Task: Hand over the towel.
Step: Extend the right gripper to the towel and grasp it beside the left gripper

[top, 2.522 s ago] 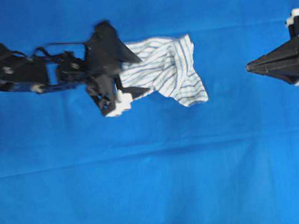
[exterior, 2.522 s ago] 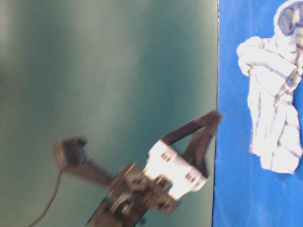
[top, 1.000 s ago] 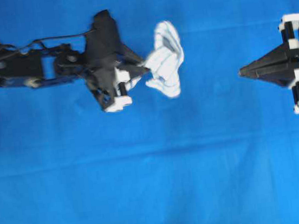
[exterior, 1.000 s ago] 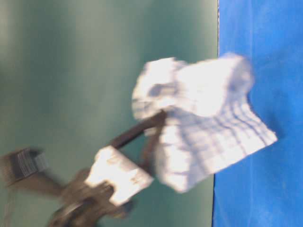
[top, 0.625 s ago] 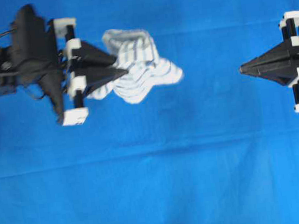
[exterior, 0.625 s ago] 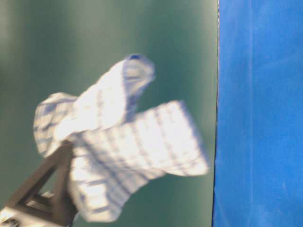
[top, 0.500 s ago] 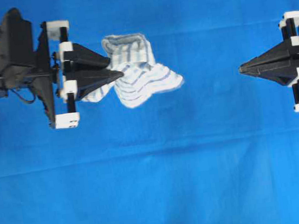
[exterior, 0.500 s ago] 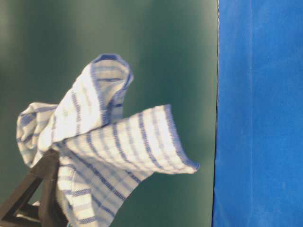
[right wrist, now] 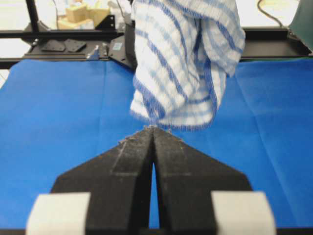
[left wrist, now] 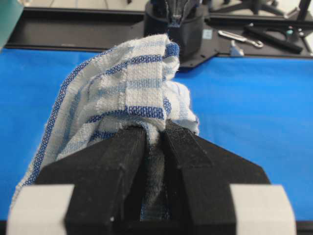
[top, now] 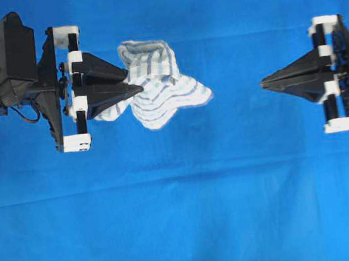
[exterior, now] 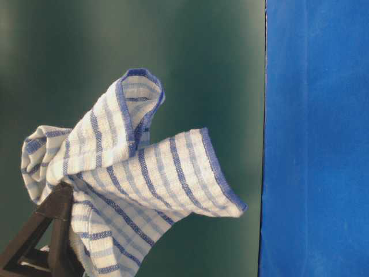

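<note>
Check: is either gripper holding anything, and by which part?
The left gripper pinches the towel at a bunched edge; the right gripper holds nothing.

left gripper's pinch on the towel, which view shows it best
The left wrist view: the left gripper is shut on the towel bunched between its fingers. Overhead shows the hold from above; table-level shows mostly hanging cloth; right wrist only the towel.

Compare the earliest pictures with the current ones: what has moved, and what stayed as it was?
The left hand has lifted the striped towel off the blue tablecloth, pulled back toward the left edge and turned to point at the right hand, which has advanced a little toward the towel. Unchanged: the left hand's grip on the towel, the right hand shut and empty, and the tablecloth.
</note>
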`<state>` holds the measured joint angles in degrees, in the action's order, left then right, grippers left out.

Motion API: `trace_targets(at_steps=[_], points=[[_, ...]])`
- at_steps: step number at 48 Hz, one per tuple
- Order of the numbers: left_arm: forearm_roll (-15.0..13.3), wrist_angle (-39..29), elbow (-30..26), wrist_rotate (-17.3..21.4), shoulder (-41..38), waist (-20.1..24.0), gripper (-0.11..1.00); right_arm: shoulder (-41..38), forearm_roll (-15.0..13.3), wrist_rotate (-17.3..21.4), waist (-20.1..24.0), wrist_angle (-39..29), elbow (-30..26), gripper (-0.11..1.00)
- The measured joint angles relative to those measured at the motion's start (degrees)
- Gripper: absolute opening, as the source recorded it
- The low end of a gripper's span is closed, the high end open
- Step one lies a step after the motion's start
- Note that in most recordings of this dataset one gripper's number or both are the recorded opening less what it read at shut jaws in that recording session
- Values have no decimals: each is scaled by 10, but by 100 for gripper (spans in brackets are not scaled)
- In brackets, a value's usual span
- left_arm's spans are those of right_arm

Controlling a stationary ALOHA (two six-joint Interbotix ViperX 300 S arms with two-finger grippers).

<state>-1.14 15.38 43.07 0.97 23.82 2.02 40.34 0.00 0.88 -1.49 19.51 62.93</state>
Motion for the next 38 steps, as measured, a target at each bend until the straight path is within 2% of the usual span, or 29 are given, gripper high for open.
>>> trace_targets(at_steps=[9,11,13,28,38], points=[[-1,0,0,0,0,-1,6,-82,4,10,0,10,-51,56],[-1,-1,0,0,0,-1,6,-105,4,11,0,14,-66,66],[-1,0,0,0,0,-1,6,-122,4,11,0,19,-79,72],[0,3,0,0,-2,-1,6,-279,7,11,-2,33,-208,72],[-1,6,1,0,-2,-1,6,-359,13,11,-13,1,-294,72]])
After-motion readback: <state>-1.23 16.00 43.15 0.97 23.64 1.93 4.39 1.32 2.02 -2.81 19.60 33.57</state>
